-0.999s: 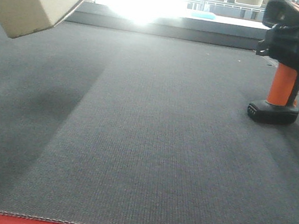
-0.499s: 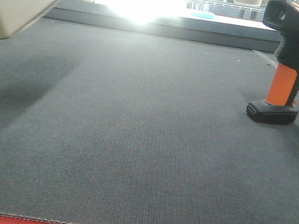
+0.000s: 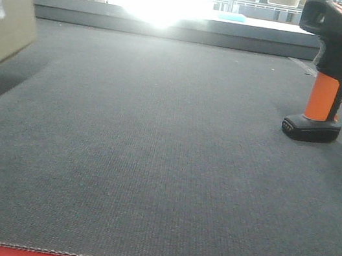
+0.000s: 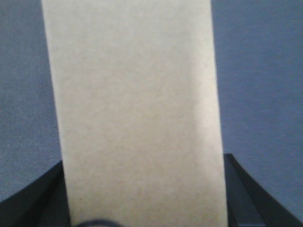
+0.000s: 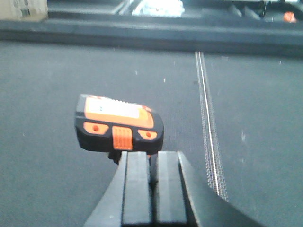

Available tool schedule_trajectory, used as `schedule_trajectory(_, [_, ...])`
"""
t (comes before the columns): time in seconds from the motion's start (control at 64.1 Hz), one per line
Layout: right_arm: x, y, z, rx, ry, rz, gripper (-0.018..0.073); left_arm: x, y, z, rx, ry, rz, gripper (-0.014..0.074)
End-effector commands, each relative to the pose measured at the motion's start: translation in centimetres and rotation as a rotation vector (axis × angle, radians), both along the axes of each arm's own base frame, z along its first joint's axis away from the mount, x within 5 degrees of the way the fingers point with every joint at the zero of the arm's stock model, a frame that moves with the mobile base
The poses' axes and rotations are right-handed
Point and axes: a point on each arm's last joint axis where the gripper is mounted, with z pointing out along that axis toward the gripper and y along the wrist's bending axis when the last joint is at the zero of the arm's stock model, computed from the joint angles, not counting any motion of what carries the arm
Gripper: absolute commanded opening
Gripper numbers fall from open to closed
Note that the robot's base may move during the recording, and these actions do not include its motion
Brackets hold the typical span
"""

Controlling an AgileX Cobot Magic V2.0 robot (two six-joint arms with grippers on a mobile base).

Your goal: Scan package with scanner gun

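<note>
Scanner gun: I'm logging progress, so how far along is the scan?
Done: the scanner gun is back on the mat and released. In hand: the plain tan cardboard package sits clamped in the left gripper. The black-and-orange pistol-shaped scanner gun stands ungripped on the grey mat; the right gripper is shut, empty. Left: set the package down, release it.

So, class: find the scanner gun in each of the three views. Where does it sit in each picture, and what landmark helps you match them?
Front-facing view: the scanner gun stands upright on its foot at the far right of the grey mat.
Left wrist view: not in it; only the package over the mat shows.
Right wrist view: seen from above and behind, left of centre, just beyond the right gripper.
Shared landmark: the pale stitched seam running along the mat right of the scanner.
</note>
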Motion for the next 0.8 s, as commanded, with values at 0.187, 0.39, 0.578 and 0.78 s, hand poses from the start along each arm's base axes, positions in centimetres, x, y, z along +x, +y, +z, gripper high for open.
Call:
schedule_trajectory(0.187, [-1.8, -0.1, 1.4, -0.016, -0.087, -0.005, -0.0164, 1.5, 0.8, -2.2, 0.008, 0.049, 0.002, -0.0064])
schedule_trajectory(0.39, [-2.0, -0.1, 1.6, -0.017, -0.098, -0.005, -0.0164, 1.6, 0.8, -2.7, 0.008, 0.063, 0.002, 0.0358])
schedule_trajectory(0.578, [-2.0, -0.1, 1.6, -0.017, -0.098, -0.005, -0.0164, 1.4, 0.8, -2.4, 0.012, 0.054, -0.01, 0.0556])
schedule_trajectory(0.78, [-2.0, -0.1, 1.6, -0.016, -0.095, -0.005, -0.0164, -0.4, 0.7, 0.8, 0.004, -0.03, -0.011, 0.0505])
